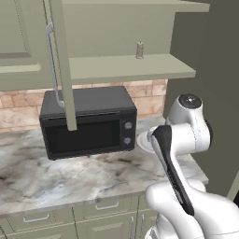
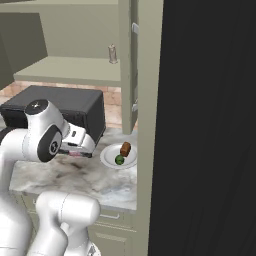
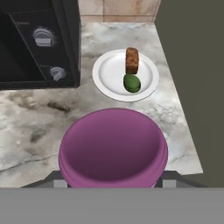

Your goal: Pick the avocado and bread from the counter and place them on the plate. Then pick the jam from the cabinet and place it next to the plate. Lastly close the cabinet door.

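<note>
On the left stands the dark microwave (image 3: 39, 41), its knobs toward the plate (image 3: 105, 72); on the plate rest the bread (image 3: 132, 60) and the avocado (image 3: 131, 83), touching; lower, over the marbled table (image 3: 26, 122), the tool (image 3: 113, 183) holds the jam (image 3: 113, 146); judged rigid, light, smooth-sided, perhaps breakable, best held across its body and set down gently.

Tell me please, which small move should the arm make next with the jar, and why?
Probably lower the jam straight down onto the bare counter in front of the plate. The tool holds the jar above the stone, the avocado and bread already lie on the plate, and the spot below looks free. The cabinet door stands open, so closing comes afterwards.
</note>
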